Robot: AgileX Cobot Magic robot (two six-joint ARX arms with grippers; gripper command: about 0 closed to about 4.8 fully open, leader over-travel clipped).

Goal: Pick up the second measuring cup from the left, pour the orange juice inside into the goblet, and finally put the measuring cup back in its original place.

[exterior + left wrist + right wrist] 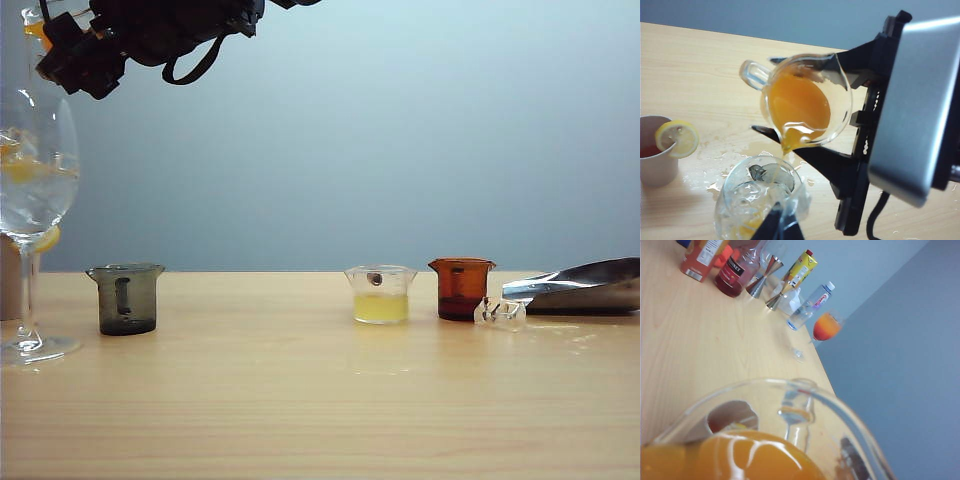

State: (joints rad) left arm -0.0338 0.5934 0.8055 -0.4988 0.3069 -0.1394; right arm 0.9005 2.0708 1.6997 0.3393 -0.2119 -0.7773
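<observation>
My right gripper (763, 95) reaches across to the far left and is shut on the second measuring cup (841, 102), a clear cup with a handle. It holds the cup tilted, lip down, above the goblet (757, 192). The orange juice (795, 102) fills the lower side of the cup, and a thin stream runs off the lip into the goblet's bowl, which holds ice and a little orange. In the exterior view the goblet (35, 170) stands at the left edge under the black right gripper (75, 60). My left gripper (778, 225) hangs over the goblet with its dark fingers together and nothing in them.
A smoky grey cup (125, 298), a clear cup with pale yellow liquid (380, 293), an amber cup (461, 288) and a metal scoop (590, 285) stand along the table. A brown cup with a lemon slice (657, 160) sits beside the goblet among spilled drops. Bottles and a red-orange drink (826, 326) stand far off.
</observation>
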